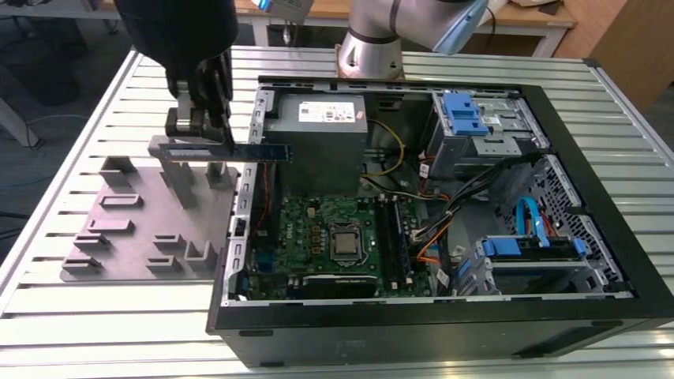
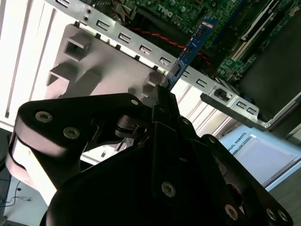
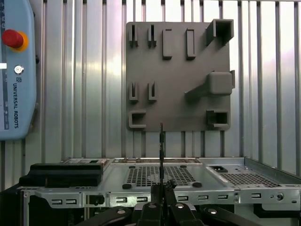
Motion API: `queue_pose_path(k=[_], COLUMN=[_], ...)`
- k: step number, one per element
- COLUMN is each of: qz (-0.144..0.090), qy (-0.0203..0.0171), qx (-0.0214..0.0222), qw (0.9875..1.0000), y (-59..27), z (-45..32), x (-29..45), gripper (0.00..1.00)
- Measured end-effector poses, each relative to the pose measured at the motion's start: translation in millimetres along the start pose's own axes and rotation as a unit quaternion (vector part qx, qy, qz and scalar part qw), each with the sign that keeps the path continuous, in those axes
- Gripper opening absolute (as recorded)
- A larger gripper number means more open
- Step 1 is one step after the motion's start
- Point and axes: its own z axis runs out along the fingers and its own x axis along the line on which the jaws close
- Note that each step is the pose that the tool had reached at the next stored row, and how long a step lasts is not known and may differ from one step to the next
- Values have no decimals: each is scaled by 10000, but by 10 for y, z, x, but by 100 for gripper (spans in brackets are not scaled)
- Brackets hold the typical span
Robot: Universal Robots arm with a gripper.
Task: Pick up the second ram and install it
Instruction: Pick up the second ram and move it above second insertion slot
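Table (image 1: 74, 335): silvery metal top of parallel ribbed slats. Fixture tray (image 1: 137, 229): flat grey plate with raised blocks and slots, lying toward the exterior view's left, just beside the computer case (image 1: 421, 339), a black tower laid on its side with the open face up. Control pendant (image 3: 16, 94): blue-grey with a red button, on the slats apart from the tray, in the first wrist view.

Grey fixture tray (image 1: 142, 219) on slatted table (image 1: 63, 324), beside open PC case (image 1: 421, 333); motherboard (image 1: 305, 225), CPU (image 1: 348, 242) inside.
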Motion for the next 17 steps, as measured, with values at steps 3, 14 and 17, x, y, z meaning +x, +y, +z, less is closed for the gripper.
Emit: queue_pose_path(k=[3,14,17], qz=[0,0,1], qy=[0,0,0], qx=[-1,-6,-8], qw=[10000,10000,10000], y=[-67,-334,-408], z=[-1,-2,-3], x=[-1,-7,-9], gripper=[11,11,11])
